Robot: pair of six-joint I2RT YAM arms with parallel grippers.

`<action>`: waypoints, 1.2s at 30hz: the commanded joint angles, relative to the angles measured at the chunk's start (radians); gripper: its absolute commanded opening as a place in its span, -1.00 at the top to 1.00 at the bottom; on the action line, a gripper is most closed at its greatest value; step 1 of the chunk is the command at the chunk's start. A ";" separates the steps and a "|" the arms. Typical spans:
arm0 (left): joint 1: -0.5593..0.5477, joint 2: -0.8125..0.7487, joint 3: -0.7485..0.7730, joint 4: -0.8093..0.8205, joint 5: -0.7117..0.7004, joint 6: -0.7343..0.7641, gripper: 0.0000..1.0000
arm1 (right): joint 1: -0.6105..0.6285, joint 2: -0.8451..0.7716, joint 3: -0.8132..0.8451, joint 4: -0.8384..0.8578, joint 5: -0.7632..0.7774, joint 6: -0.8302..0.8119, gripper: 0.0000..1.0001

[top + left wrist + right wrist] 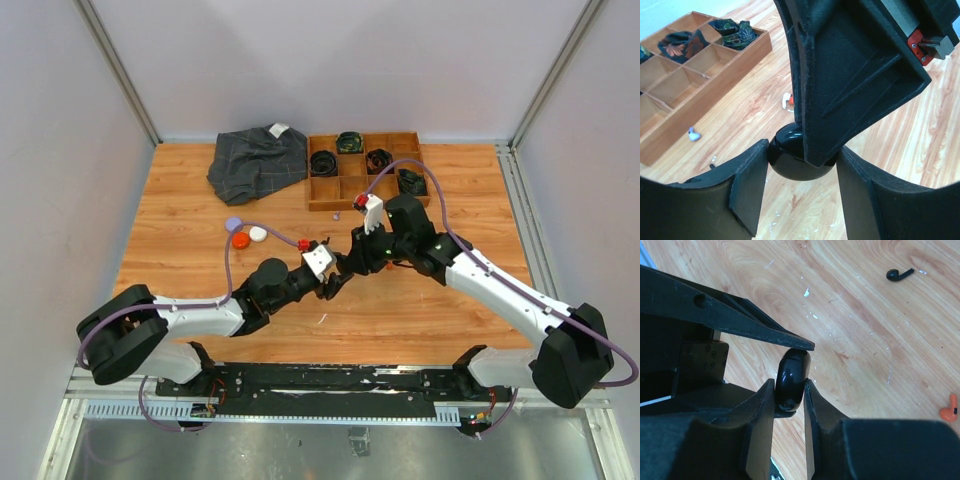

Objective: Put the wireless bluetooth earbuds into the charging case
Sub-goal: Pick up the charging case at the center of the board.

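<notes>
Jaws of both arms meet on one black charging case (pixel 794 171) at the middle of the table (pixel 200 300), held clear of the wood. In the left wrist view the left gripper (pixel 801 155) stands partly open across the case's broad face, one pad touching it at 9 o'clock and the other at 3 o'clock. A finger of the other arm lies over its 12 o'clock side. In the right wrist view the right gripper (pixel 791 390) has its two pads drawn nearly together on the case's broad faces, so we see the case edge-on between them.

We see the case as a glossy, rounded puck, wide in one view and narrow in the other. Whether its lid is open we cannot tell.

None of the earbuds we see touches the case. In the right wrist view a black earbud (pixel 899 274) lies on the wood at 1 o'clock from the case, well apart, and an orange earbud (pixel 950 410) lies between 3 and 4 o'clock at the frame's edge. In the left wrist view a white and orange-red earbud (pixel 787 100) lies at 12 o'clock from the case. A purple earbud (pixel 693 134) lies between 9 and 10 o'clock, just beside the wooden tray (pixel 715 82). Both are tiny, bean-like pieces.
</notes>
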 commanded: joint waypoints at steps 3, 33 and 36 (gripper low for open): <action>-0.008 -0.050 -0.047 0.071 0.023 -0.001 -0.45 | 0.020 0.012 0.085 -0.128 0.026 -0.161 0.90; 0.280 -0.130 -0.015 -0.079 0.836 -0.084 -0.48 | 0.115 -0.055 0.137 -0.276 -0.233 -0.531 0.95; 0.288 -0.122 -0.009 -0.087 0.859 -0.088 -0.45 | 0.147 -0.053 0.135 -0.271 -0.231 -0.545 0.95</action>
